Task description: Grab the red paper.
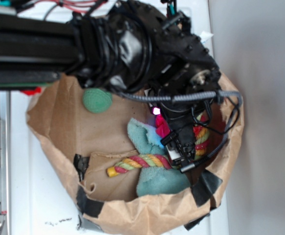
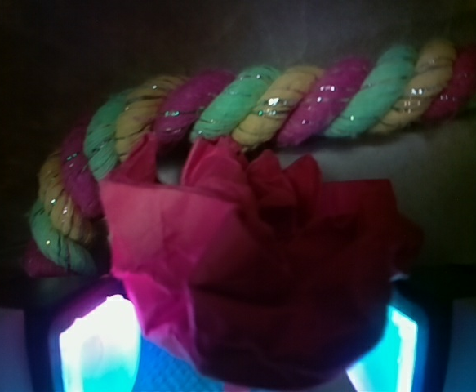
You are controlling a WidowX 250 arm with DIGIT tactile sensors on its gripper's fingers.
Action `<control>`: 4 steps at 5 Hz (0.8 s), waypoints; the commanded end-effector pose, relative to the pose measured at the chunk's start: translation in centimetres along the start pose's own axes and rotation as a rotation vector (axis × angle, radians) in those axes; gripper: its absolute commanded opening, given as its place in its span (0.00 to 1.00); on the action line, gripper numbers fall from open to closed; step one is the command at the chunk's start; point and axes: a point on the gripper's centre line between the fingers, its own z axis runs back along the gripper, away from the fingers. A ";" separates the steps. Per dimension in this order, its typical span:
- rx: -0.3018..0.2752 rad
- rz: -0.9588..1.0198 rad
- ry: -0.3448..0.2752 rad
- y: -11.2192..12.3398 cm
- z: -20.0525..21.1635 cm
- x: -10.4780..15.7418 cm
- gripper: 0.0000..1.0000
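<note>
Inside the brown paper bag (image 1: 59,122) on a white tabletop (image 1: 25,205), the end effector (image 1: 174,142) seemingly clamps the red paper (image 2: 254,269).

- A white counter (image 1: 39,205) carried everything; small dark specks lay on it near the lower edge.
- Directly on it sat a brown paper bag (image 1: 59,122), its rim rolled down and patched with black tape (image 1: 89,205).
- On the bag's floor lay a green ball (image 1: 97,100), a teal cloth (image 1: 157,178) and a red-yellow-green twisted rope (image 1: 137,164), the rope draped over the cloth.
</note>
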 end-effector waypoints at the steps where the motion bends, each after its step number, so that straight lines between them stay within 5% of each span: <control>1: 0.002 -0.039 -0.025 -1.3 0.5 0.3 1.00; 2: -0.027 -0.016 -0.075 -1.5 1.4 0.8 0.00; 4: -0.052 0.015 -0.094 -1.6 2.2 1.8 0.00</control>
